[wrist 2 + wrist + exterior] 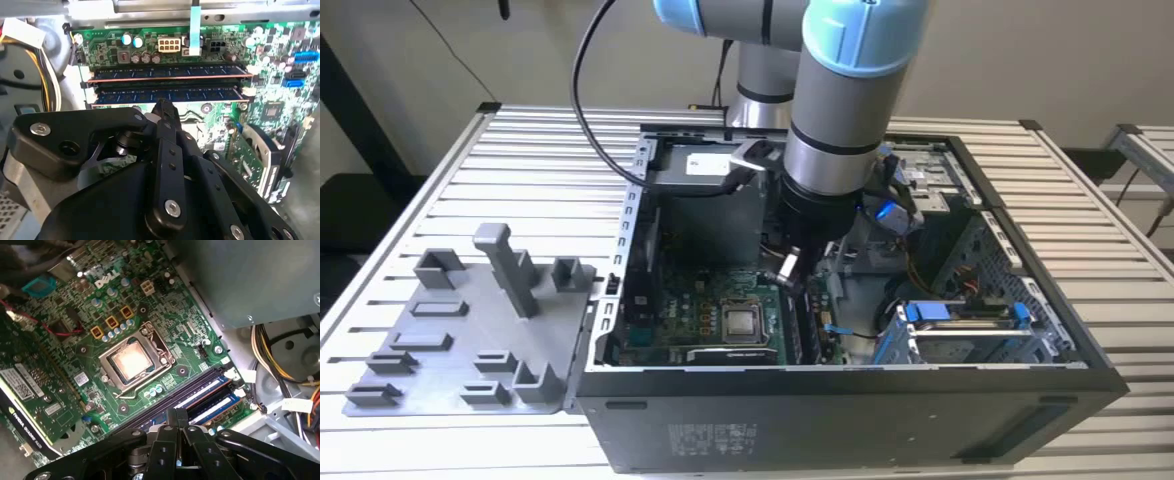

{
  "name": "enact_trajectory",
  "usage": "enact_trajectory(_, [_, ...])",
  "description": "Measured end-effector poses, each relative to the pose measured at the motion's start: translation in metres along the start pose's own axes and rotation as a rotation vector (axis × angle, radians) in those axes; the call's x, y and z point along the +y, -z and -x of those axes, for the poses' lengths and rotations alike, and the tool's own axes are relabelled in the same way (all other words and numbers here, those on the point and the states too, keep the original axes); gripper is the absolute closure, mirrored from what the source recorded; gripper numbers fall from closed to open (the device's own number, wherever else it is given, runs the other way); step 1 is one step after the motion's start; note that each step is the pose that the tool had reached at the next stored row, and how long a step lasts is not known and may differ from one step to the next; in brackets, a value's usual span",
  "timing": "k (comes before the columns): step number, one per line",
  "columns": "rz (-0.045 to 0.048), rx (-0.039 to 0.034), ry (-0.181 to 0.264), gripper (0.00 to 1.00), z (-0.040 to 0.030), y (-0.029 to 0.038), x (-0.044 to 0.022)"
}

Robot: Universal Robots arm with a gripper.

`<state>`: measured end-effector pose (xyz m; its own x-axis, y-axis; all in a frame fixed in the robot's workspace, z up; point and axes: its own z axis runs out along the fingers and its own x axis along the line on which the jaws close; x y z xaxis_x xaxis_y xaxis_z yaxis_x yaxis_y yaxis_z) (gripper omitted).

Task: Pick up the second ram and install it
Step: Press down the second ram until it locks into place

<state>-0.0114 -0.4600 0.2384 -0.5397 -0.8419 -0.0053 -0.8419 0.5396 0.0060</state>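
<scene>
The gripper [164, 107], fingers closed together and apparently empty, presses on the second ram [167, 93], which lies in its slot beside the first stick [167, 73]. Even downward pressure, kept square to the board [165, 335], should seat it.

Slatted table [480, 180] w/ open PC case [854, 420] & grey tray [467, 340]

My count: two RAM sticks [167, 74] [167, 93] seated side by side, one CPU socket [132, 361], one graphics card [35, 400], one grey tray [460, 335] at case's 9 o'clock.
</scene>
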Motion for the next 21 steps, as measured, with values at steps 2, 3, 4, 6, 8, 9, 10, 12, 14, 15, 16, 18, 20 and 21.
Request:
enact_trajectory(2, [-0.0002,-0.0002,0.037,0.89,0.0000,-0.0003,0.0000])
enact_trajectory(3, [-0.0002,-0.0001,0.055,0.89,0.0000,-0.0004,0.0000])
enact_trajectory(4, [-0.0003,-0.0001,0.073,0.89,0.0000,-0.0005,0.0000])
enact_trajectory(6, [-0.0009,-0.0004,0.109,0.89,0.0000,-0.0007,0.0001])
enact_trajectory(8, [-0.0017,-0.0009,0.147,0.89,0.0000,-0.0010,0.0000])
enact_trajectory(9, [-0.0019,-0.0009,0.164,0.89,0.0000,-0.0011,0.0000])
enact_trajectory(10, [-0.0020,-0.0010,0.183,0.89,0.0000,-0.0012,0.0000])
enact_trajectory(12, [-0.0022,-0.0011,0.218,0.89,0.0000,-0.0015,0.0001])
enact_trajectory(14, [-0.0023,-0.0011,0.255,0.89,0.0000,-0.0018,0.0001])
enact_trajectory(15, [-0.0023,-0.0011,0.273,0.89,0.0000,-0.0020,0.0001])
enact_trajectory(16, [-0.0022,-0.0011,0.291,0.89,0.0000,-0.0022,0.0001])
enact_trajectory(18, [-0.0021,-0.0009,0.327,0.89,-0.0001,-0.0026,0.0001])
enact_trajectory(20, [-0.0019,-0.0007,0.363,0.89,0.0000,-0.0030,0.0000])
enact_trajectory(21, [-0.0018,-0.0007,0.382,0.89,0.0000,-0.0032,0.0000])
